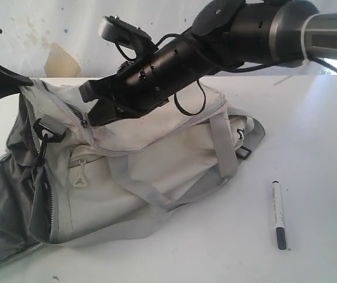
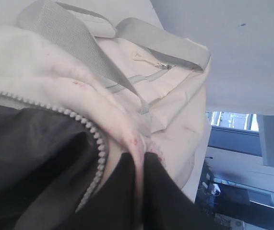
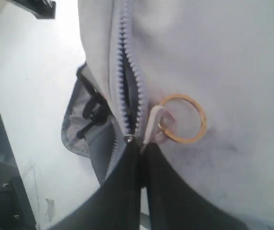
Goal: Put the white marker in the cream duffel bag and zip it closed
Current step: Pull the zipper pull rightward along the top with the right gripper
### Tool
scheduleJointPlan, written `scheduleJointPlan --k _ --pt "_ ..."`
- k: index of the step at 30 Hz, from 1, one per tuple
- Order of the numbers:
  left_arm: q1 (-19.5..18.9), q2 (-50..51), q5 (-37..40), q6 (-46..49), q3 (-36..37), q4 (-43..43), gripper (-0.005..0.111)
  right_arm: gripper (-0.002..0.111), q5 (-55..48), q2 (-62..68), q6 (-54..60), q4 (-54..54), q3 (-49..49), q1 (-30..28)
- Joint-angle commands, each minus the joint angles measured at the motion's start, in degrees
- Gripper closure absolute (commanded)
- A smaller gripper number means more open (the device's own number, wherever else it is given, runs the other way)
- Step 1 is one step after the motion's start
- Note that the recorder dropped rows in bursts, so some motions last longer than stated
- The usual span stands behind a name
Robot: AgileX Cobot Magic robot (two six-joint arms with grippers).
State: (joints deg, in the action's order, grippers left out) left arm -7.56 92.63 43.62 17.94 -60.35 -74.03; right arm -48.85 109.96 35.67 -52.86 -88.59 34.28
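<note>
Soft cream fabric duffel bag point(image 1: 156, 165), mouth unzipped, on the white table point(image 1: 310, 135). Both fingers of the left gripper point(image 2: 141, 158) are clamped on the opening's edge; the right gripper point(image 3: 141, 147) pinches the pale zip pull tab point(image 3: 151, 124). The slim white black-capped marker point(image 1: 278, 212) lies on the table beside the bag, 1 clear gap apart.

Bright, even light; desk point(image 1: 310, 130) washed almost white, blown-out patch at the exterior view's upper right. Faint soft shadow under the cream duffel bag point(image 1: 156, 159). Both wrist views soft, nearest foreground blurred.
</note>
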Motion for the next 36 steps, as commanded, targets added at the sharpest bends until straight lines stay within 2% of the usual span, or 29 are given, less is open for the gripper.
scheduleJointPlan --k 1,12,15,17,20,24,27,32,36 --pt "-0.39 -0.57 -2.62 -0.61 -0.13 -2.62 0.107 0.108 -0.71 -2.89 -4.53 8.66 2.79 -0.03" --pt "-0.39 -0.57 -2.78 -1.57 -0.13 -1.11 0.107 0.108 5.14 -9.51 -10.28 19.89 11.93 -0.03" --pt "-0.39 -0.57 -2.56 -1.57 -0.13 2.34 0.107 0.108 8.00 -10.09 -15.89 27.37 12.70 -0.03" --pt "-0.39 -0.57 -2.56 -3.41 -0.13 9.65 0.107 0.108 10.80 -10.43 -25.05 40.41 12.85 -0.13" --pt "-1.26 -0.57 -1.24 -3.66 -0.13 11.10 0.107 0.108 12.91 -10.56 -29.91 48.89 12.85 -0.71" --pt "-4.37 -0.57 3.06 -1.65 -0.13 11.25 0.107 0.108 14.84 -10.56 -31.20 49.74 12.85 -3.49" --pt "-4.47 -0.57 5.47 4.51 -0.13 11.89 0.107 0.108 18.53 -10.56 -31.20 49.95 12.85 -5.18" --pt "-4.47 -0.57 8.30 4.59 -0.13 15.90 0.107 0.108 23.32 -10.56 -31.20 50.32 12.85 -10.21" --pt "-4.47 -0.57 8.53 4.59 -0.13 16.29 0.107 0.108 23.32 -10.45 -31.20 51.40 12.85 -12.75"
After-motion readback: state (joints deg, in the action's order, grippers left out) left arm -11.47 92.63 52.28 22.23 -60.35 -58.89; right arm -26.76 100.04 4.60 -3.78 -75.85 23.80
